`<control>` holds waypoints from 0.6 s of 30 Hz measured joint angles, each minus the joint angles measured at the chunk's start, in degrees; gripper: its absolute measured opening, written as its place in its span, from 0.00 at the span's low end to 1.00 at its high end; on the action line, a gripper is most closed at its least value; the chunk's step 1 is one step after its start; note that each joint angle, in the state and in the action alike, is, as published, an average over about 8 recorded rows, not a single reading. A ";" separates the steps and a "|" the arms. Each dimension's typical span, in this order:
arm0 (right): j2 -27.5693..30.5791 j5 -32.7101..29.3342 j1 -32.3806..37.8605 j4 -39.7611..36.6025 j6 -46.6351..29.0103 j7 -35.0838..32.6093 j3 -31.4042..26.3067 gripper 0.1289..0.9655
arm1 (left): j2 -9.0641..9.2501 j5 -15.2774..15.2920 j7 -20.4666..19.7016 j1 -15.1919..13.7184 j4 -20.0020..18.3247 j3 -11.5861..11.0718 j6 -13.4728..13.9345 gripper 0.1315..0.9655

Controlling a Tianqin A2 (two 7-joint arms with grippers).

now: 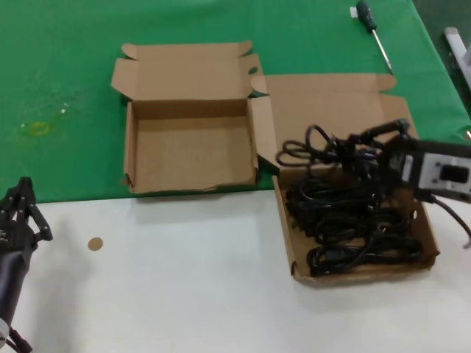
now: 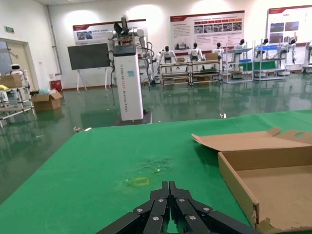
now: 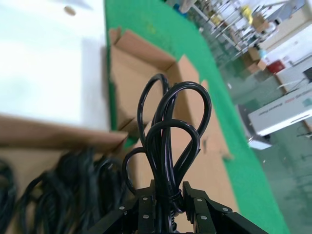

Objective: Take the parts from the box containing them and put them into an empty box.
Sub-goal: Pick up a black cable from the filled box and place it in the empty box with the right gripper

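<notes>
The larger cardboard box stands at the right and holds several black cable bundles. My right gripper is shut on one coiled black cable bundle and holds it above that box's far left part; in the right wrist view the bundle rises from between the fingers of the gripper. The smaller box with the wavy front wall lies open and empty to the left, and also shows in the right wrist view. My left gripper is shut and empty at the front left.
A screwdriver lies on the green mat at the back right. A small brown disc lies on the white table front. The left wrist view shows the small box's side wall to one side of the left gripper.
</notes>
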 joint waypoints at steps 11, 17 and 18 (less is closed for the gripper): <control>-9.23 -6.93 9.60 -1.19 0.16 6.31 -5.46 0.14 | 0.00 0.00 0.00 0.00 0.00 0.00 0.00 0.02; -15.83 -10.84 14.01 -4.34 0.82 8.40 -8.73 0.14 | 0.00 0.00 0.00 0.00 0.00 0.00 0.00 0.02; -16.85 -11.37 14.56 -4.95 0.98 8.57 -9.20 0.14 | 0.00 0.00 0.00 0.00 0.00 0.00 0.00 0.02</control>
